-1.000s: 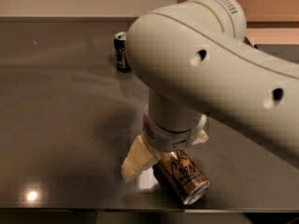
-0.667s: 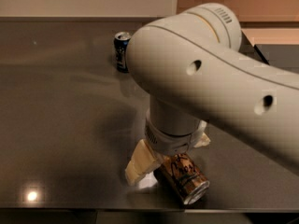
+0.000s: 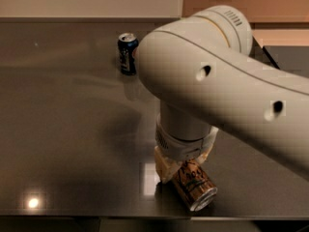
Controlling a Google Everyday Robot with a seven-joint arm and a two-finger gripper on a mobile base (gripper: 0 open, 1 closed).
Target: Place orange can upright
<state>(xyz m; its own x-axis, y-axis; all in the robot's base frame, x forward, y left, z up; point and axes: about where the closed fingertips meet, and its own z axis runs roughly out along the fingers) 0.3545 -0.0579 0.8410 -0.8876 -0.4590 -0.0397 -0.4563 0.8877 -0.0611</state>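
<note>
The dark grey, glossy tabletop [image 3: 67, 129] carries two things, well apart. Far back, left of centre, a dark blue drink can [image 3: 127, 53] stands upright, its silver top showing. Close to the front edge, the orange-bronze metallic can [image 3: 195, 185] lies on its side, with its silver end turned toward the front and right. My gripper [image 3: 186, 164] is down over that can's far end, low over the surface. A small bright glint [image 3: 33, 203] sits front left.
</note>
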